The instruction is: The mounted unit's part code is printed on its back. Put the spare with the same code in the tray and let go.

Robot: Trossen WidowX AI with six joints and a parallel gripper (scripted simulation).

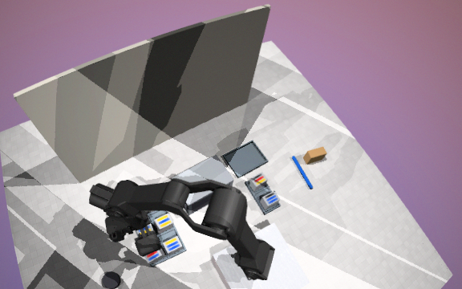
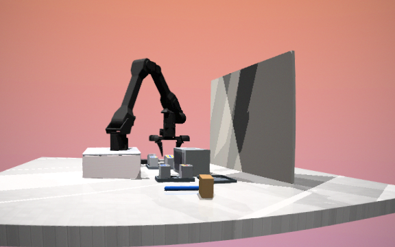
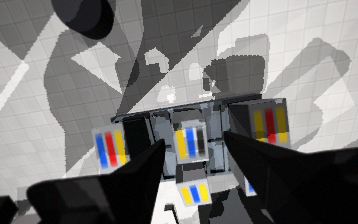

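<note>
One spare (image 3: 191,142) between tool (image 3: 192,150) fingers

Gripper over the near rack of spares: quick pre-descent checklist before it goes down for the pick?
1. Gripper open, nothing held: ok, the fingers stand apart with only the rack between them in the wrist view.
2. Centred on one spare: ok, the yellow-blue-black spare sits in the gap.
3. That code matches the mounted unit: cannot tell, its back shows in no view.
4. Neighbour clearance: cannot tell, the blue-red-yellow spare and the yellow-red-yellow spare flank the fingers closely.
5. Height: ok, the exterior view shows the gripper above the rack, not touching.
6. Tray free: ok, nothing in it.
</note>
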